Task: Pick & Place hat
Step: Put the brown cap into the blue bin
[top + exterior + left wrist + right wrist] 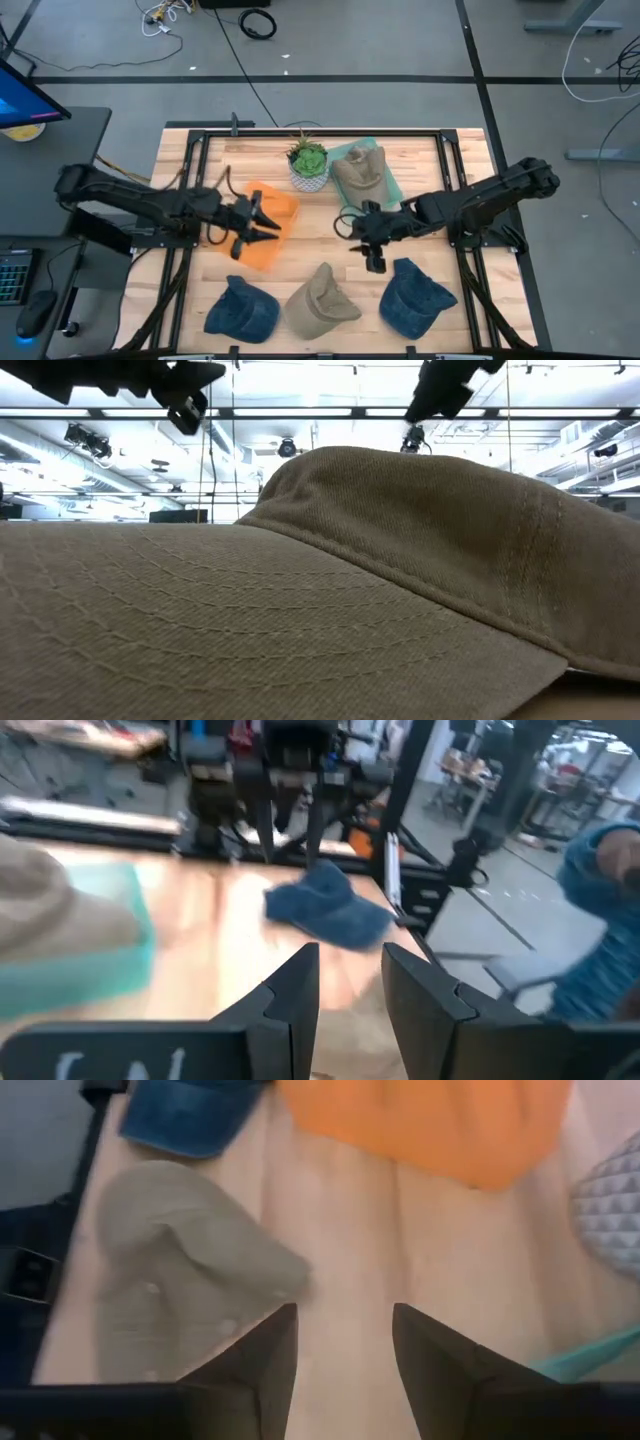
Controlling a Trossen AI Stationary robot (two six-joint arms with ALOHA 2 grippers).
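Note:
Several hats lie on the wooden table. An orange tray (pixel 270 226) sits left of centre. A tan hat (pixel 360 170) rests in a green tray (pixel 392 186). Along the near edge are a blue hat (pixel 242 310), a tan hat (pixel 320 300) and another blue hat (pixel 415 298). My left gripper (pixel 262 222) hovers open over the orange tray. My right gripper (pixel 358 243) hangs open over bare wood at mid-table; its wrist view shows the near tan hat (pixel 180 1270) and the orange tray (pixel 450 1130) beyond its open fingers (pixel 345 1345). The low view shows both grippers raised.
A potted plant (pixel 308 165) stands at the far middle, beside the green tray. The near tan hat (pixel 320 580) fills the low view. Bare wood lies between the orange tray and the near row. The table's black frame rails (pixel 460 170) run along both sides.

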